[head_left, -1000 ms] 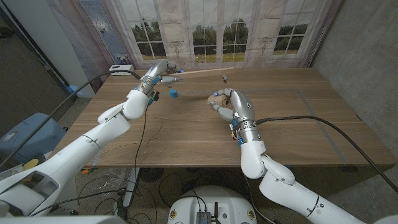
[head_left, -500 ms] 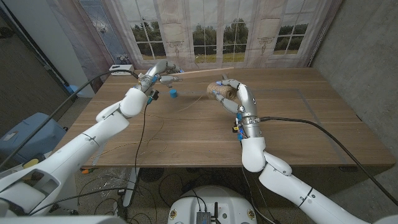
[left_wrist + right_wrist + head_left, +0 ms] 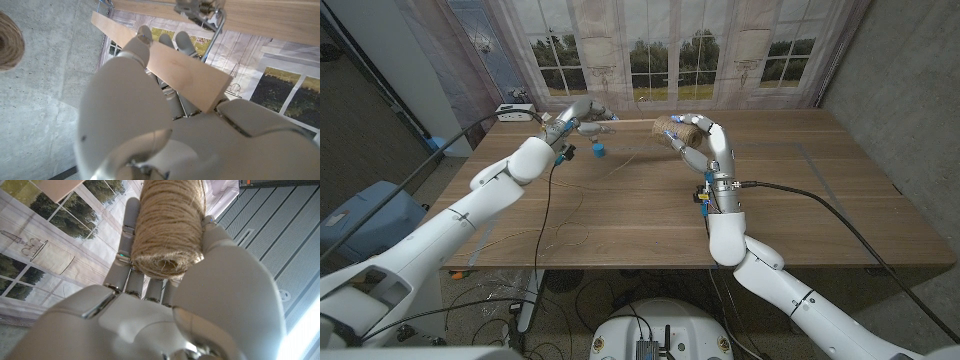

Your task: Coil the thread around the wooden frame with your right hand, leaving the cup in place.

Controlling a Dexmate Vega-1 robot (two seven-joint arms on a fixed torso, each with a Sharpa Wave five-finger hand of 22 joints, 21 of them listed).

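Observation:
My left hand [image 3: 576, 119] grips one end of a long pale wooden slat [image 3: 645, 114] and holds it up over the far side of the table; in the left wrist view the slat [image 3: 170, 65] crosses my left hand's fingers [image 3: 145, 42]. A spool of brown twine [image 3: 682, 128] sits in the grip of my right hand [image 3: 707, 148], raised close above the slat's free end. The right wrist view has the spool [image 3: 170, 225] lying across that hand [image 3: 210, 295]. A thin thread trails from the spool down toward the table. The small blue cup [image 3: 600, 150] stands on the table near my left hand.
A white box [image 3: 512, 110] sits at the table's far left corner. Thin cables [image 3: 552, 225] hang over the front left of the wooden table [image 3: 800, 215]. A metal clip [image 3: 200, 7] shows in the left wrist view beyond the slat. A window backdrop stands behind the table.
My right hand has lifted the spool to just above the slat's free end. The left hand and the cup have stayed put.

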